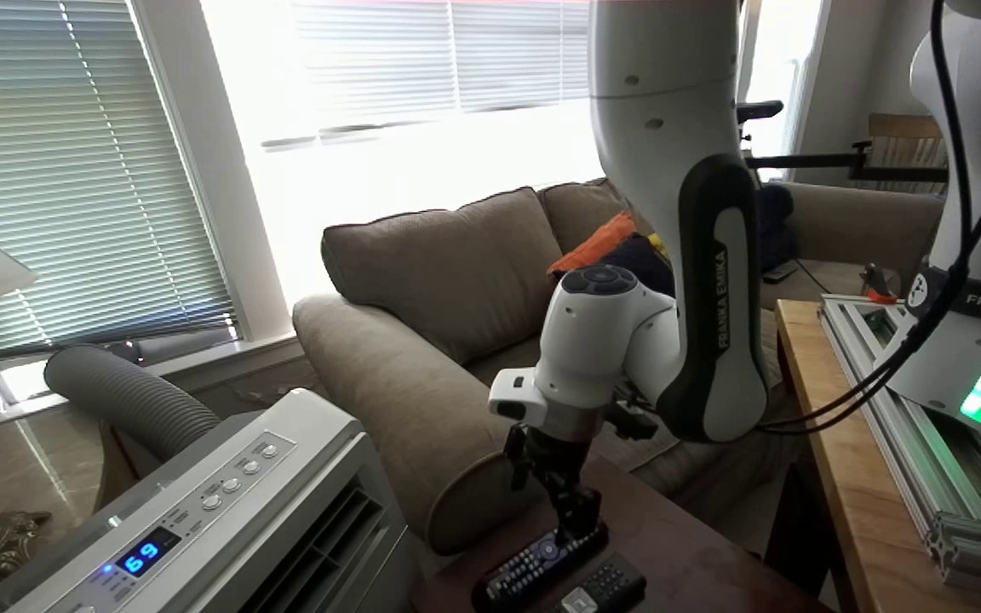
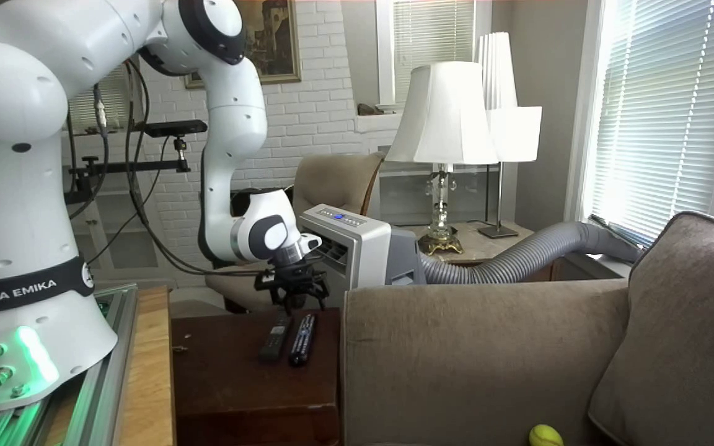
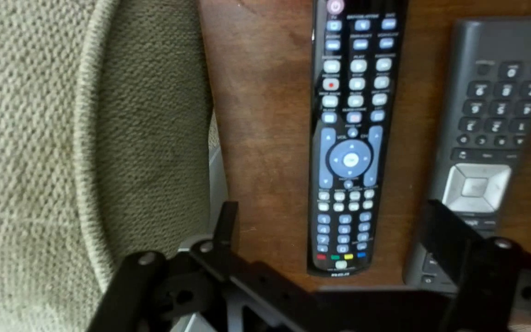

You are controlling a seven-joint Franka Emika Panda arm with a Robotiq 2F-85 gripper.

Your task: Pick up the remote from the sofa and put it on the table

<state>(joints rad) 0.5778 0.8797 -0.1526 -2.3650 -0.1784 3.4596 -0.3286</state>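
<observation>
The slim black remote (image 3: 351, 157) lies flat on the dark brown table (image 3: 265, 115), face up, with rows of pale buttons. It also shows in both exterior views (image 1: 533, 566) (image 2: 303, 339). My gripper (image 3: 332, 207) is open and empty, pointing down over the table. In the wrist view its fingertips appear on either side of the remote's lower part, not touching it. In an exterior view the gripper (image 2: 305, 303) is at the remotes' far ends; its exact height is unclear. The taupe sofa (image 1: 405, 375) stands beside the table, its rolled arm along the table edge.
A grey remote (image 3: 482, 124) with a silver pad lies beside the black one, under the right finger in the wrist view. An air-conditioner unit (image 1: 320, 451) and wooden bench (image 2: 152, 365) flank the table. A small dark flat object (image 1: 780, 272) and tennis ball (image 2: 545, 435) lie on the sofa.
</observation>
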